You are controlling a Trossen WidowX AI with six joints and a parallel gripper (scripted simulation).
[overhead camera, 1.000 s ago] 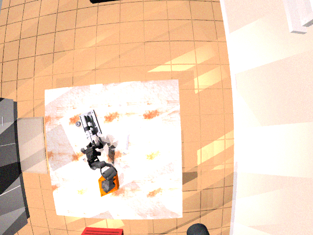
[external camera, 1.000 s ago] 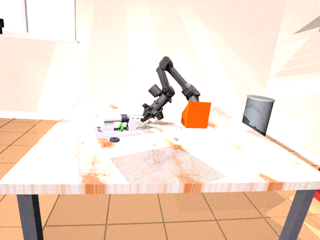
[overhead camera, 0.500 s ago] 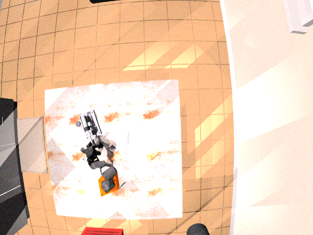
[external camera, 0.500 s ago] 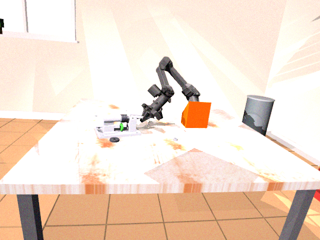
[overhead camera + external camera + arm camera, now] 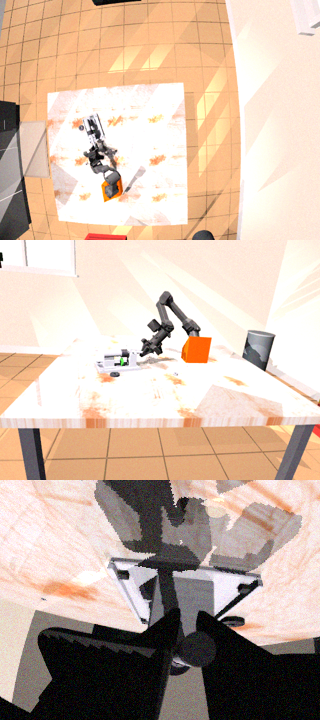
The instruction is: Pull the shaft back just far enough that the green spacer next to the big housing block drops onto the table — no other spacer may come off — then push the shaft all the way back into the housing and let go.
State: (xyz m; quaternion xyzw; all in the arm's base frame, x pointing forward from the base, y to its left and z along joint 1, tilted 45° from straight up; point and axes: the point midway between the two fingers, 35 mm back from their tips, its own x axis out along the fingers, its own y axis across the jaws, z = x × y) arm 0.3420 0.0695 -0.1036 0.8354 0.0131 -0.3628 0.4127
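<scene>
In the exterior view the green spacer [image 5: 122, 361] stands on edge, below the shaft line, between the big housing block [image 5: 108, 361] and the upright support [image 5: 132, 360] [image 5: 200, 595]. Dark spacers [image 5: 125, 353] sit at shaft height against the support. The shaft's thin end [image 5: 139, 352] sticks out of the support towards my gripper [image 5: 142, 353] [image 5: 189, 619]. My gripper is shut on the shaft; its round end [image 5: 196, 649] shows between the fingers in the wrist view. The green spacer is not visible in the wrist view. The part of the shaft inside the housing is hidden.
A loose black ring [image 5: 81, 127] [image 5: 114, 374] [image 5: 233, 621] lies on the table beside the fixture's base plate [image 5: 118, 369]. A small pale ring [image 5: 175, 373] lies farther right. The orange arm base [image 5: 120, 192] [image 5: 197, 349] stands behind the gripper.
</scene>
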